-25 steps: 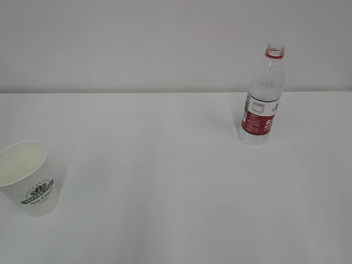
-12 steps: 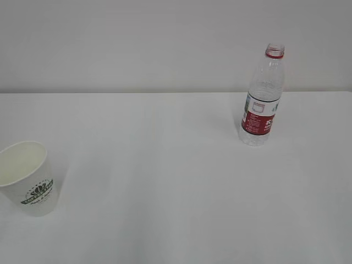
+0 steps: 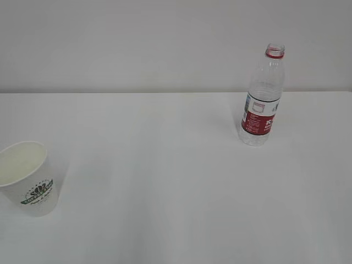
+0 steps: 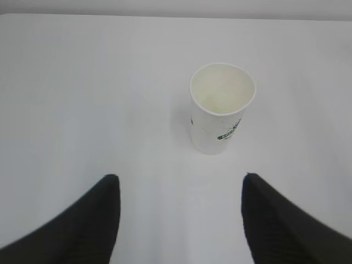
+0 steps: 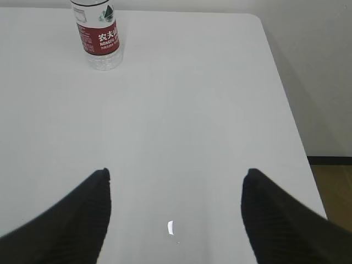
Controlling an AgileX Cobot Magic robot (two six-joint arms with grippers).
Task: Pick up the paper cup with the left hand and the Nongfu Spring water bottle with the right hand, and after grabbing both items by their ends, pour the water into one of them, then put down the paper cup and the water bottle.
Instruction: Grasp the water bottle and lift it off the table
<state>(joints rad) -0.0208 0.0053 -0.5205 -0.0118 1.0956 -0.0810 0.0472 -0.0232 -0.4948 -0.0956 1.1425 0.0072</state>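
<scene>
1. Compared with the earlier exterior frames, nothing on the tabletop (image 3: pixel 165 181) has shifted: the paper cup (image 3: pixel 28 177) and the Nongfu Spring water bottle (image 3: pixel 262 96) stand in the same spots, both upright, and neither arm has entered that view.
2. Taking the bottle as the landmark, the paper cup sits well apart from it, far to its left and nearer the camera, at the left edge of the exterior view. Its green logo faces the camera and its cream inside looks empty.
3. The bottle stands uncapped, with a red neck ring and a red-and-white label. Whether it holds water cannot be made out.
4. The left gripper (image 4: pixel 180 184) has its jaws spread wide and holds nothing. In the left wrist view, the cup (image 4: pixel 221 114) stands ahead of the gap between the jaws, slightly to the right, untouched.
5. The right gripper (image 5: pixel 176 177) is likewise wide open and empty. The bottle (image 5: pixel 99 34) is well ahead of it and off to the left of its jaws in the right wrist view, its top cut off by the frame.
6. The tabletop is plain white, with a small bright glint near the right gripper.
7. Behind the bottle rises a bare pale wall (image 3: pixel 137 44). To the bottle's right, past the rounded tabletop corner, a strip of brownish floor (image 5: pixel 333 187) shows.
</scene>
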